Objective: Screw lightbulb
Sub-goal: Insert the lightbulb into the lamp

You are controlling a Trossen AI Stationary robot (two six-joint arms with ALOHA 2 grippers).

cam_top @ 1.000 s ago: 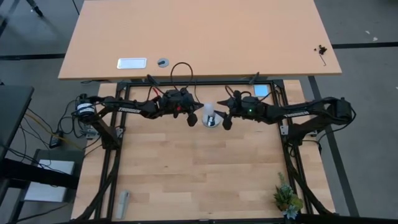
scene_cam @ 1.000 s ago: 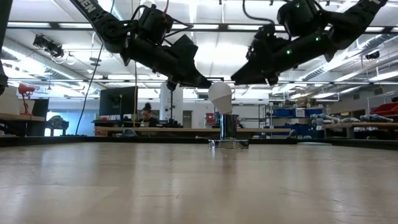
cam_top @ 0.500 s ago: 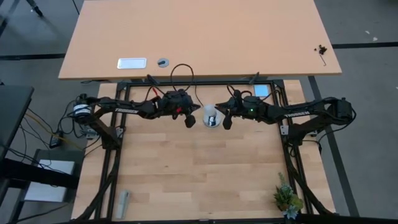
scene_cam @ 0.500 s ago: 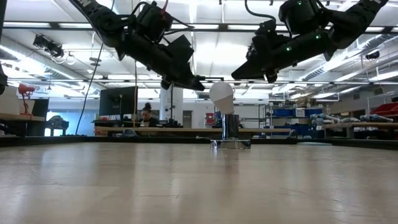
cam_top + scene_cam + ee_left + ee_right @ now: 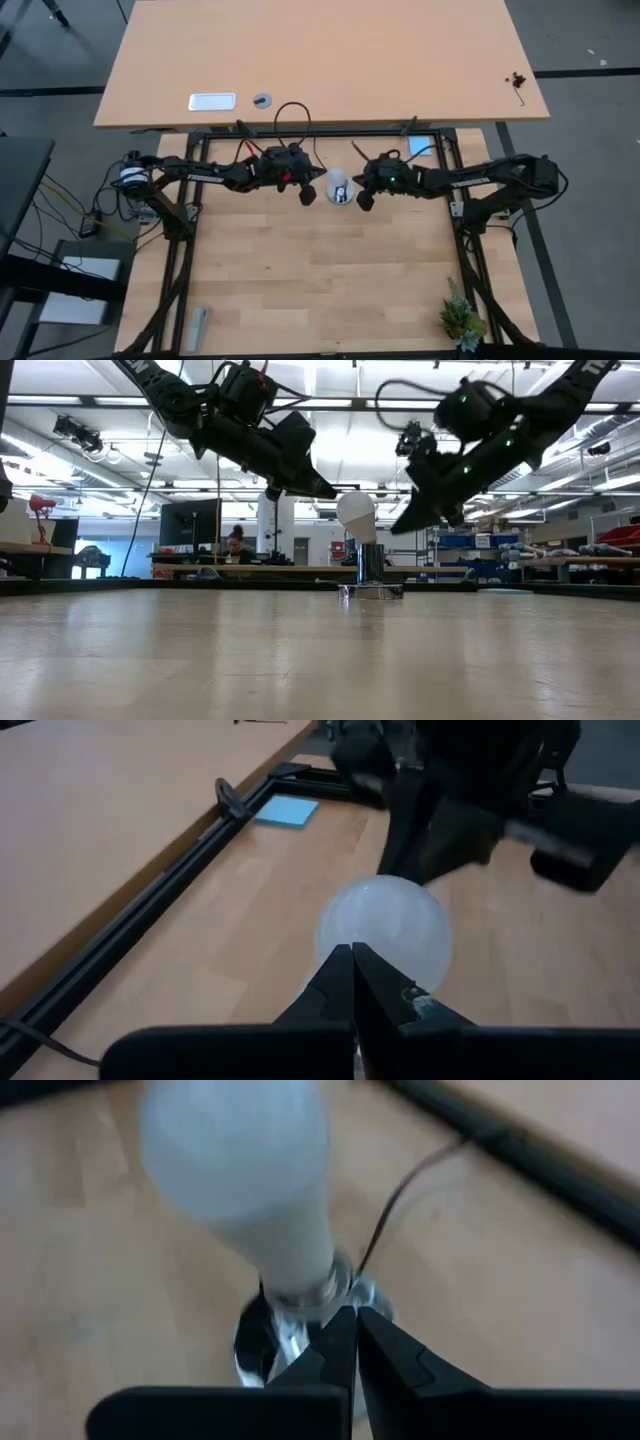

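A: Where's the lightbulb [image 5: 340, 186]?

B: Sitting base-down in the round silvery socket base [image 5: 370, 575], at the far middle of the wooden table [image 5: 300, 290], between the two arms. Looks tipped a little off the socket's line, so probably not threaded home yet.

A: And the grippers?

B: Left gripper [image 5: 309, 193] hangs just beside the glass, up near the crown, fingers pressed together on nothing. Right gripper [image 5: 364, 198] hangs on the other side, angled down toward the neck, pincer likewise closed and empty.

A: Why flank it like that with nothing held?

B: Most likely between grips. Fits a turn-and-regrasp routine, one arm ready to steady the globe and the other lining up for the next twist. Just a reading, though.

A: Any contact at all?

B: Hard to say. From table height, the left tip sits right at the edge of the bulb, touching or a hair off. In the right wrist view, the closed tips [image 5: 352, 1345] cover part of the socket, so no telling whether they touch it.

A: What else stays hidden?

B: The threads, mostly. Only a sliver of metal shows under the glass, so no judging how deep the screw base sits. Thin black cord [image 5: 400, 1190] trails off behind the socket and out of sight. Beyond the bulb, the left wrist view shows the right arm only as a dark blur.
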